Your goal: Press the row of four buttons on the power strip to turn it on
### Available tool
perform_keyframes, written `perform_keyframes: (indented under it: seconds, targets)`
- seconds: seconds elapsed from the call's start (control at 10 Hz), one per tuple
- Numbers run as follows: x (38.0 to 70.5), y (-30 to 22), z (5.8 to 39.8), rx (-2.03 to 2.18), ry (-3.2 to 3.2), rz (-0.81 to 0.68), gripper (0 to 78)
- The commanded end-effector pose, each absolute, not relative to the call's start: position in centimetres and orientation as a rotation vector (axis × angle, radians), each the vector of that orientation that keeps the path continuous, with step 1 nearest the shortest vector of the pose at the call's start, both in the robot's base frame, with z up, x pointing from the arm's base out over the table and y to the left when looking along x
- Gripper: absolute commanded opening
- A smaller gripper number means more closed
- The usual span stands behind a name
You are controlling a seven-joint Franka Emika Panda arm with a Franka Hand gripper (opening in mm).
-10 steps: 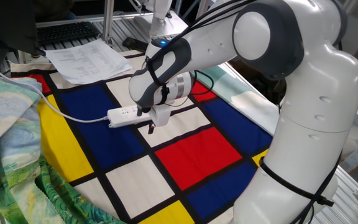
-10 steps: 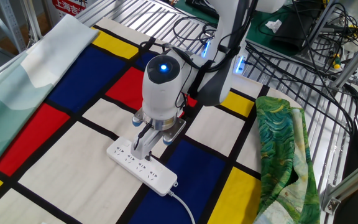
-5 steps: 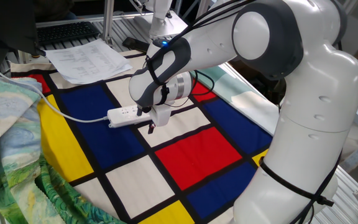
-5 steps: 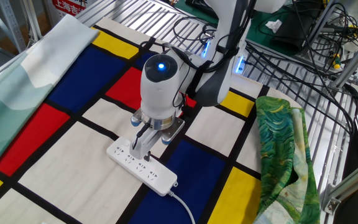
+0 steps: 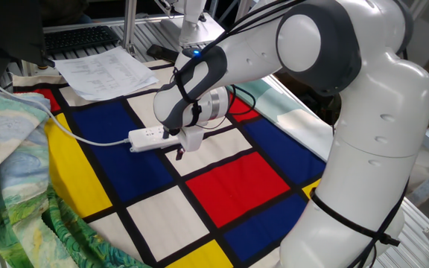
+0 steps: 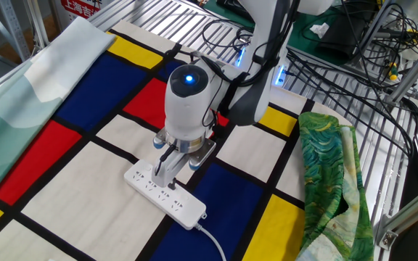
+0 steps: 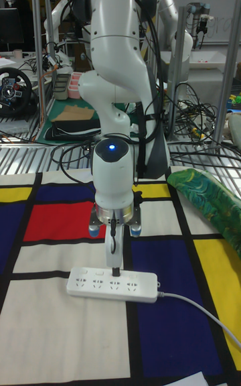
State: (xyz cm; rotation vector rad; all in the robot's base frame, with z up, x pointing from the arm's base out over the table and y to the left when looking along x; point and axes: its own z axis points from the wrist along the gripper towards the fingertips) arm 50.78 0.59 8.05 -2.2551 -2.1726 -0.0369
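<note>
1. The power strip (image 7: 112, 286) is lying flat on the tabletop (image 6: 85, 210), on a white panel of the blue, red, yellow and white checked cloth (image 5: 229, 182). It is a long, narrow white bar with a row of sockets along its top face.
2. Its white cable (image 7: 201, 310) is leaving the strip's right end in the tall fixed view and trailing off across a blue panel toward the lower right corner.
3. The row of four buttons (image 7: 110, 272) is running along the strip's far edge; each button is small, and the pictures do not show whether any is switched on.
4. The gripper (image 7: 115, 270) is pointing straight down at that edge, at about the strip's middle, with its tip touching or just above the strip. I cannot tell whether there is a gap between the fingers (image 6: 167, 168), and they are holding nothing.
5. A green patterned cloth (image 6: 332, 174) is lying crumpled on the tabletop, well apart from the strip.
6. Compared with the picture from a second ago, the wrist is sitting very slightly nearer the strip's plain end; the strip and its cable are lying as before.
</note>
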Motion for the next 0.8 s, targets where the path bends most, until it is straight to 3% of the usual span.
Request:
perform_keyframes:
  seconds: [0.1,0.8]
  targets:
    - [50.2,0.7,7.3,-2.240,-2.168,0.008,77.4]
    - [49.8,0.1,8.5,-2.228,-2.164,0.023,77.4]
